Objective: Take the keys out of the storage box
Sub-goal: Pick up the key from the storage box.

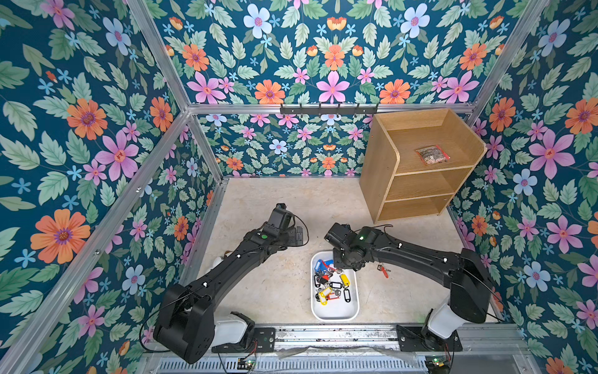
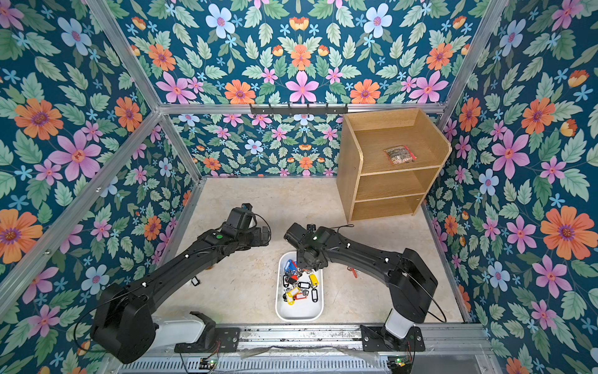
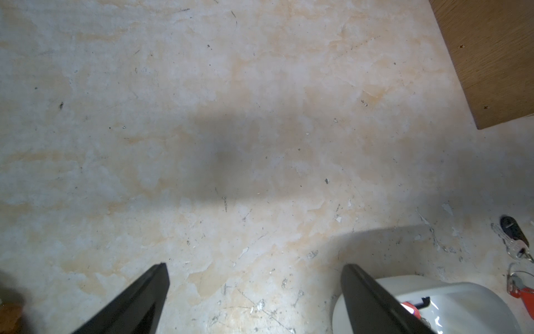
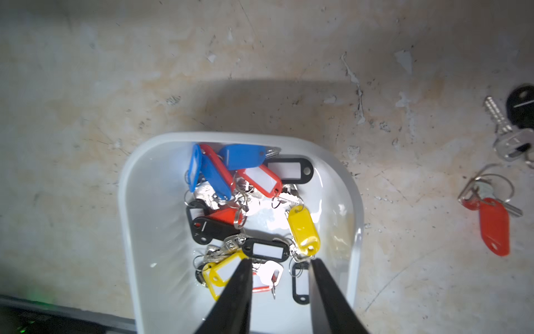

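In both top views the keys (image 1: 330,285) are lying heaped in the storage box (image 1: 335,311), whose far end is sitting under the right wrist. The right wrist view is showing the right gripper (image 4: 278,260) half spread above the heap, pinching nothing, and a red-tagged key (image 4: 494,222) lying right of the box. The left wrist view is showing the left gripper (image 3: 254,266) spread wide over the table (image 3: 202,115).

Storage box (image 4: 124,202): white plastic, smooth and glossy, with highlights on the inner walls. Keys (image 4: 219,199): bright silver metal, reflective; their tags are smooth glossy plastic. Tabletop (image 3: 202,86): matt, mottled beige, scratched, coating flaking in spots. Far right, shelf unit (image 1: 378,168): wood-grain panels, matt. Packet (image 1: 432,153) on it: clear shiny film.
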